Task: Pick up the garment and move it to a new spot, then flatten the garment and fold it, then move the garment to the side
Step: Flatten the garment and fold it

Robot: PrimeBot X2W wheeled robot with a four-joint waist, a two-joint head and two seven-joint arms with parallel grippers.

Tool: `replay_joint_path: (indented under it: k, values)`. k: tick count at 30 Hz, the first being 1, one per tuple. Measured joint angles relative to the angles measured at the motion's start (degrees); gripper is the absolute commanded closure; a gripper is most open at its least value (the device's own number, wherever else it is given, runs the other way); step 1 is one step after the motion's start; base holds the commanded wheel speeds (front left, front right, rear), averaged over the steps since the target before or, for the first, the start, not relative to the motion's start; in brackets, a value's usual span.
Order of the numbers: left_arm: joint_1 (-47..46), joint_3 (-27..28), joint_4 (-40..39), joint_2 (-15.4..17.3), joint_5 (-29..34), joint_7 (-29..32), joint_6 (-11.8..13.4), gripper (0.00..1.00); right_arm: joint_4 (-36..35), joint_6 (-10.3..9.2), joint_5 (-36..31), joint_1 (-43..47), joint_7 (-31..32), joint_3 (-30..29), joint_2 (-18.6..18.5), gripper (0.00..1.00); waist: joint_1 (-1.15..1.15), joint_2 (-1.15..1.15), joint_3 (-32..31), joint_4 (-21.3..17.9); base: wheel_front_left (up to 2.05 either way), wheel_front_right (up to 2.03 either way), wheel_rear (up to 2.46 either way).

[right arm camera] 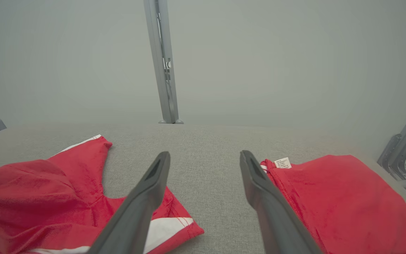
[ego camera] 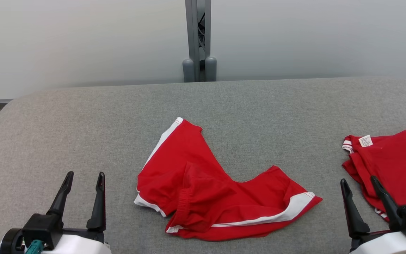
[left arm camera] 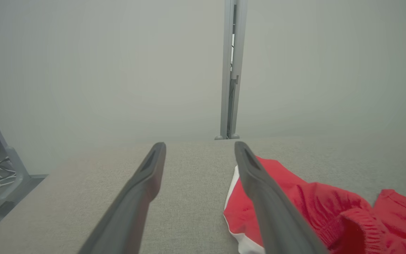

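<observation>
On a grey padded table (ego camera: 224, 106), the red shorts (ego camera: 203, 190) are crumpled at the centre, between the left gripper (ego camera: 85, 174) and the right gripper (ego camera: 358, 179), both spread wide and empty. Soft, light, limp cloth is expected, probably best pinched at the white-trimmed hem (ego camera: 294, 204).

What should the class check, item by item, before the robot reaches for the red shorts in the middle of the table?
1. Left gripper jaws open and empty: ok.
2. Right gripper jaws open and empty: ok.
3. Shorts flat enough to fold: not ok; they lie crumpled, with cloth bunched at the waistband.
4. Shorts apart from the second garment: ok; bare table shows between them.
5. Right gripper clear of the second garment: cannot tell; its outer finger overlaps that cloth's edge.
6. Free table left of the shorts for a new spot: ok.
</observation>
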Motion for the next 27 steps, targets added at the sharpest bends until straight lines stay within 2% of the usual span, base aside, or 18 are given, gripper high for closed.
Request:
replay_joint_path:
  k: [4,13,19,27]
  values:
    - [-0.9,-3.0,-1.8,0.5,0.4,3.2,-1.4,0.00,0.5,0.00,-0.2,0.1,3.2,0.4,0.0,0.00,0.00,0.00,0.6,0.4,0.00,0.00,0.00]
    - [-1.0,-13.4,-2.4,-0.9,-2.3,14.5,-9.3,0.00,1.8,0.01,-0.9,0.6,9.6,3.1,-1.7,0.00,0.00,0.00,3.3,1.1,0.00,0.00,0.00]
    - [-1.0,-16.0,-1.8,-0.2,-4.3,19.5,-12.0,0.00,2.8,0.01,0.0,-0.9,11.1,5.1,-4.5,0.00,0.00,0.00,5.0,1.3,0.00,0.00,0.00]
    - [-2.9,-17.0,-0.4,0.2,-5.1,22.2,-13.2,0.00,7.4,0.01,2.5,-5.1,11.7,7.6,-7.7,0.00,0.00,0.00,8.2,2.1,0.00,0.00,0.00]
